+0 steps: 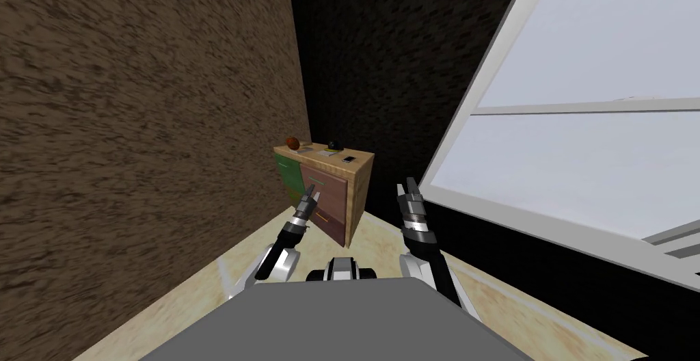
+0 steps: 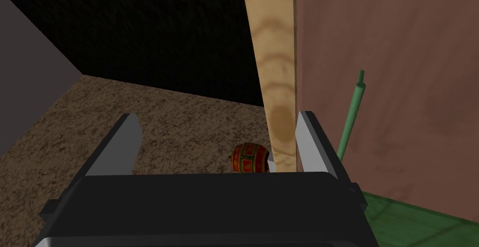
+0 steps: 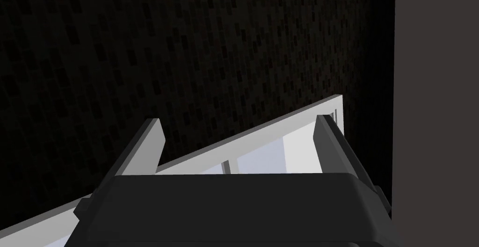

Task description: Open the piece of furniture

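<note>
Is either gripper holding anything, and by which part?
Nothing is held: the left gripper and right gripper are open; the green handle stands beside the left one.

The left gripper is spread at the front of the cabinet. The light wooden edge of the cabinet comes between the fingers, and the green bar handle is just outside one finger. A brown wall runs close along one side of the cabinet. On the other side, the floor is free up to the window, and the right gripper hangs there, spread.

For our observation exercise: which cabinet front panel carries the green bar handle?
The upper reddish-brown panel, beside the open left claw; the lower panel has a yellowish handle, and the neighbouring panel is green.
</note>
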You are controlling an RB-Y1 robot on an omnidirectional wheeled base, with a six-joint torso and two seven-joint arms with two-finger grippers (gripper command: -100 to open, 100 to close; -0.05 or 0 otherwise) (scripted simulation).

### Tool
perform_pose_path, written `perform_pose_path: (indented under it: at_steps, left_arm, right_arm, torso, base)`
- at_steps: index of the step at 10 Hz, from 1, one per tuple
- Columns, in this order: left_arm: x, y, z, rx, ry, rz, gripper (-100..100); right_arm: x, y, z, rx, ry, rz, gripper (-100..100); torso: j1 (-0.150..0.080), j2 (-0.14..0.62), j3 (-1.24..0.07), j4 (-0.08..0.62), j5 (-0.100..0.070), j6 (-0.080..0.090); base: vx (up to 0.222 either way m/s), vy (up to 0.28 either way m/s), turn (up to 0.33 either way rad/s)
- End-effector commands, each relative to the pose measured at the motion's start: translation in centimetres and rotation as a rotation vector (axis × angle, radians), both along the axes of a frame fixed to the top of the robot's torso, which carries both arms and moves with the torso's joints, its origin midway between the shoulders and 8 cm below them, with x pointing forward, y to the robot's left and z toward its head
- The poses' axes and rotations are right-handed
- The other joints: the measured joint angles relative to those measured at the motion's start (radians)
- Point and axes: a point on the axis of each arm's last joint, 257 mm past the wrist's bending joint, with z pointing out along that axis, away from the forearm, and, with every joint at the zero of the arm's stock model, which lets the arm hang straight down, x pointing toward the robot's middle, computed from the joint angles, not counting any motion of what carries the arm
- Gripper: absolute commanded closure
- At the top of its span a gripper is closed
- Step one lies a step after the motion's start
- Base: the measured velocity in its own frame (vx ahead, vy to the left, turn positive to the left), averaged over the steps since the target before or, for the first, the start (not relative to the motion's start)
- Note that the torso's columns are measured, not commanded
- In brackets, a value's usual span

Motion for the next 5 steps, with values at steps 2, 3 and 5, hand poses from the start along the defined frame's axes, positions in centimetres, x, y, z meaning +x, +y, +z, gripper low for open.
perform_pose_path:
  at_steps: [2,3,5]
  left_arm:
    - [1.2,-1.6,-3.6,0.077,0.073,-0.038,-100]
    - [1.4,-1.9,-4.3,0.093,0.089,-0.046,-100]
    - [2.0,-2.6,-6.7,0.141,0.134,-0.066,-100]
  right_arm:
    - [0.0,0.0,0.0,0.0,0.0,0.0,0]
    - [0.0,0.0,0.0,0.0,0.0,0.0,0]
    - [0.0,0.0,0.0,0.0,0.0,0.0,0]
  torso:
    - [0.0,0.002,0.001,0.0,0.0,0.0]
    - [0.001,0.003,0.002,0.001,0.0,0.0]
    - [0.001,0.001,0.0,0.0,0.0,0.0]
  base:
    - [0.081,0.113,-0.148]
    - [0.085,0.137,-0.13]
    - [0.09,0.148,-0.182]
